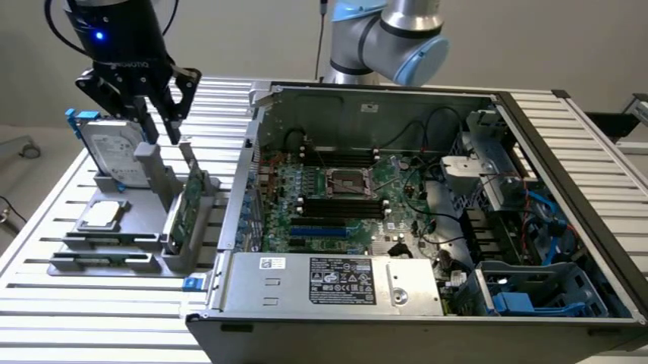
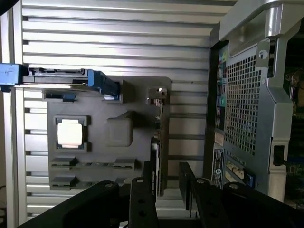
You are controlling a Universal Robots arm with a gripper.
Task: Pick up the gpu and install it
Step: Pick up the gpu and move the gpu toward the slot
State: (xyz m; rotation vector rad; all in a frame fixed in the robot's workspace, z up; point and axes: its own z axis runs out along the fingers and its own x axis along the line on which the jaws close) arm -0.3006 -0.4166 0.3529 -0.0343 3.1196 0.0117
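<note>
Standing on its long edge in a slot of the grey holder (image 1: 142, 236), the gpu (image 1: 184, 208) runs lengthwise from near to far. It lies parallel to the side of the computer case (image 1: 572, 163), which is just beside it on the exterior view's right. Its green board faces the exterior view's right, and its silver bracket end points away, toward the holder's far end. Nearer the front, the same holder keeps a square processor chip (image 1: 102, 214) lying flat in a pocket. At its far end a hard drive (image 1: 106, 144) in a blue frame stands upright. The gripper (image 1: 165, 139) hangs just above the far part of the holder. Its fingers (image 2: 142, 199) are spread apart and pinch nothing, and in the wrist view the card's top edge lines up with the gap between them. The case lies open on the slatted table (image 1: 91, 307), with a power supply (image 1: 324, 280) at its near wall and the motherboard (image 1: 335, 201) behind that.
</note>
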